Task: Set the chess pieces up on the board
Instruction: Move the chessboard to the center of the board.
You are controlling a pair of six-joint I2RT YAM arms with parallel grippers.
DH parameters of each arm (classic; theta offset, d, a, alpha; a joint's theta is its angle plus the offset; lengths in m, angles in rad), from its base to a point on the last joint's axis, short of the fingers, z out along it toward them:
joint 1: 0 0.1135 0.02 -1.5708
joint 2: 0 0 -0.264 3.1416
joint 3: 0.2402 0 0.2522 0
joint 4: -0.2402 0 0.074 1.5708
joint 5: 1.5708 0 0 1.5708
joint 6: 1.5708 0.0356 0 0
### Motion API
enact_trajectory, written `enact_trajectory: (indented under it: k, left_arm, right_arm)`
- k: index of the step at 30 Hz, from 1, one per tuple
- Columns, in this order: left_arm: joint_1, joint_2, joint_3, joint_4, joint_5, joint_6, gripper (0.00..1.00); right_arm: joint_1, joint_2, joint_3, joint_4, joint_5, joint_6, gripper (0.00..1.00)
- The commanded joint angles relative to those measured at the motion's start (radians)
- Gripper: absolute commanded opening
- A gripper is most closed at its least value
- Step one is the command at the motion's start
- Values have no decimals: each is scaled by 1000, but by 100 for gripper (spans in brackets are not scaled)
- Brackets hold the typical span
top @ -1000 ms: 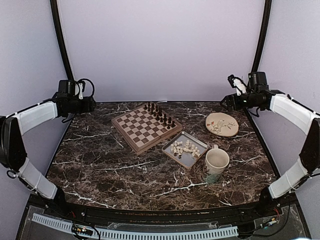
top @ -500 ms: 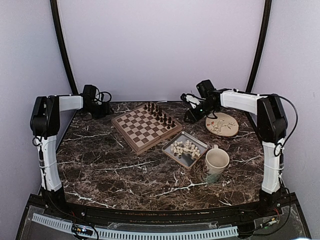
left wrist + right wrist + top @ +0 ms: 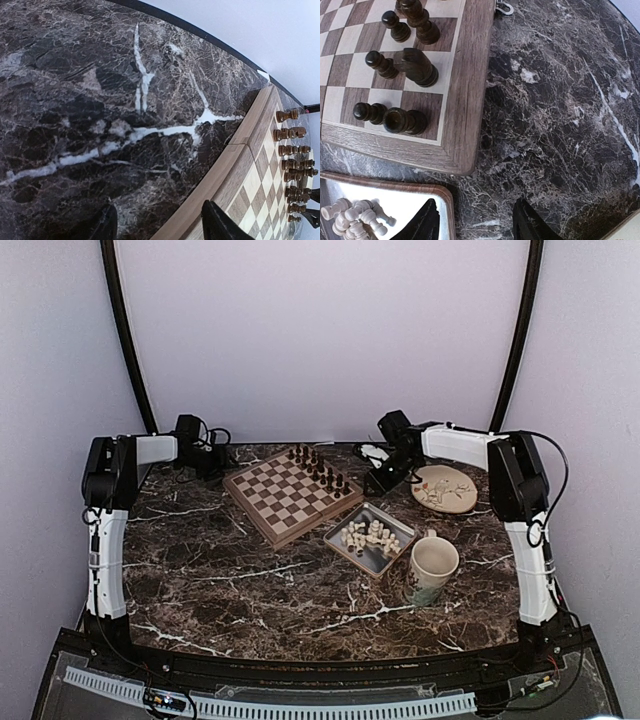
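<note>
Top external view showing the board lying angled toward the far middle of the table, carrying the dark chessmen in two rows along its far-right rim and leaving every other square bare, probably waiting for the pale side. Finding the chess pieces heaped on their sides in the grey tray, just beside the board's near-right edge, with none standing on a square yet. Judging the cream side's set-up as not yet begun. Noting a mug touching or nearly touching the tray's right corner and a patterned plate farther back, both well out of the working path.

Holding the left gripper low at the board's left edge, fingers spread and gripping nothing, with only marble and the tan rim showing between them. Probably closing in there so as to shift the board together with the right gripper.

Poising the right gripper above the marble between the board's right corner and the tray, fingers parted and pinching nothing, one finger hanging over the tray's corner. Seemingly moving in to the board's right corner to help shift the board.

Expecting trouble in singling out one piece. Seeing them tiny, tangled and lying flat, so calling for a narrow pinch on one body, then standing it upright on its square without nudging the dark men.
</note>
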Motion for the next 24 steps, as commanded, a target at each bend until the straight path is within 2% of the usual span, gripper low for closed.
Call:
enact_trajectory:
  k: [1,12,24]
  left_arm:
    - [6,32,43,-29,64,-28,59]
    - [-2,16,16,-57,172,6,52]
    - [-19,-133,-163,-89,184,47,47]
  right_arm:
    - [10,57,59,-28,32,-1,50]
    - [23,139,146,-32,29,-10,43]
    - [66,235,268,-35,19,-45,41]
